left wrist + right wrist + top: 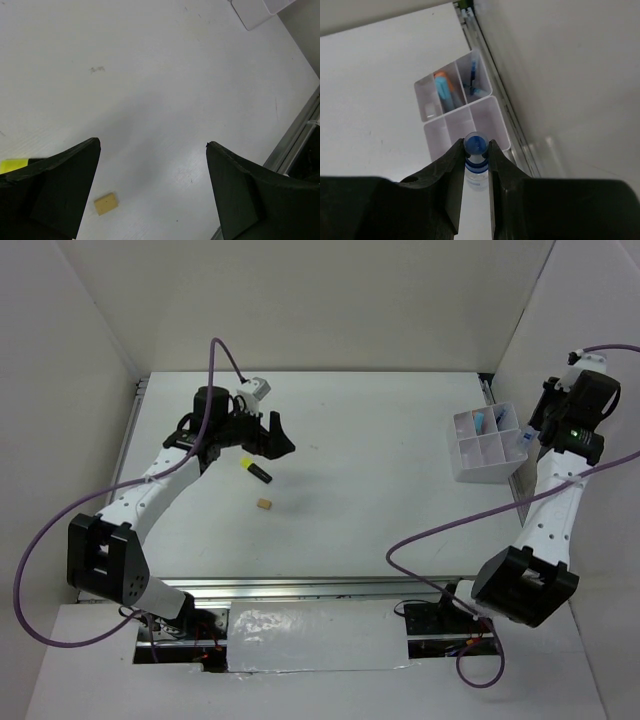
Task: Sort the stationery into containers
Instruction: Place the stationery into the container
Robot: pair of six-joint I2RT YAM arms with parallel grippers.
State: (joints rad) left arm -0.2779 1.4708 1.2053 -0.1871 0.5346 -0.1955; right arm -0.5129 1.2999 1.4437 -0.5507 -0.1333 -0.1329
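Observation:
My left gripper (272,437) is open and empty, hovering over the table (152,145). A yellow black-ended highlighter (255,470) lies just below it and shows at the left edge of the wrist view (14,165). A tan eraser block (265,505) lies nearby (106,203). My right gripper (542,412) is shut (476,150) on a tiny blue-capped bottle (476,172), above the near right compartment of the white organiser tray (470,472) (495,107). Far compartments hold a light-blue-capped tube with something pink-orange (443,90) and blue pens (472,75).
White walls enclose the table on the left, back and right. A metal rail (515,125) runs along the right edge beside the tray, and another runs along the front edge (300,588). Purple cables loop from both arms.

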